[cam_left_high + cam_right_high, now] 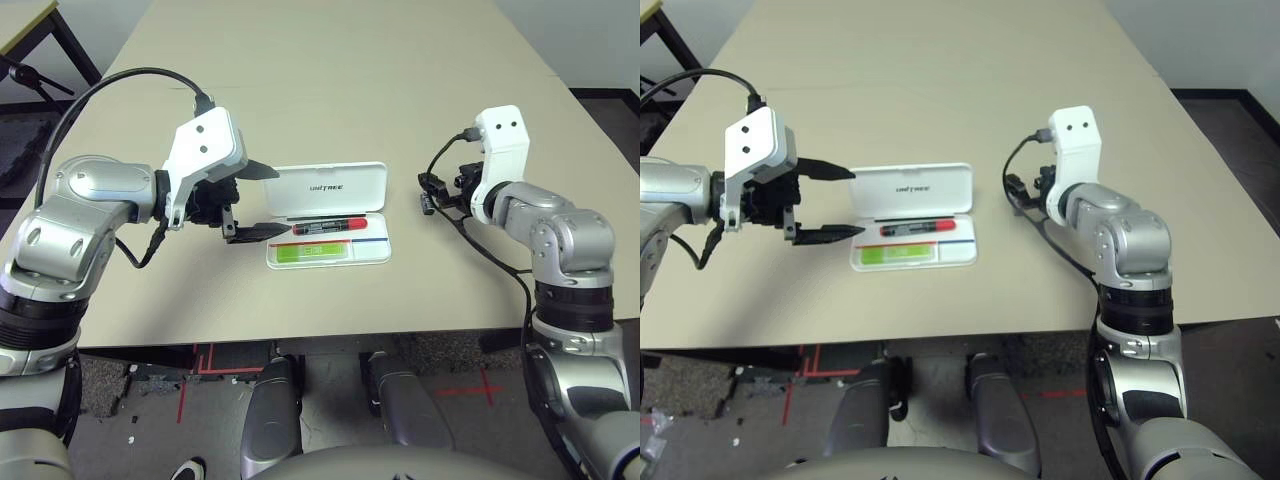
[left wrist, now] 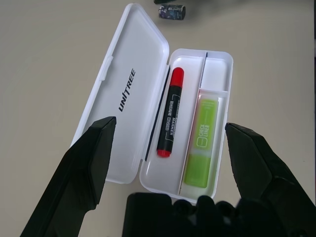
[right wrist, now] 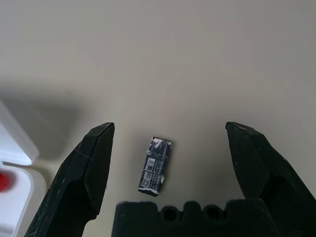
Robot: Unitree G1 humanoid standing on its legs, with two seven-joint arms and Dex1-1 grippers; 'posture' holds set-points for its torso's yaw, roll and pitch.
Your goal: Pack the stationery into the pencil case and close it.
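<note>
The white pencil case point(image 1: 330, 187) lies open mid-table, its lid flat toward the far side. In its tray lie the black marker with red cap point(image 2: 170, 116) and the bright green bar point(image 2: 201, 143), side by side. My left gripper point(image 1: 280, 200) hovers open at the case's left end, one finger over the lid and the other over the tray. A tiny dark blue piece point(image 3: 155, 167) lies on the bare table to the right of the case. My right gripper point(image 3: 170, 128) hangs open above it with a finger on either side, not touching it.
The beige table point(image 1: 350, 80) stretches wide beyond the case. Black cables loop from both wrists point(image 1: 120, 80). The table's front edge runs just below the case. A second table corner point(image 1: 25, 20) shows at far left.
</note>
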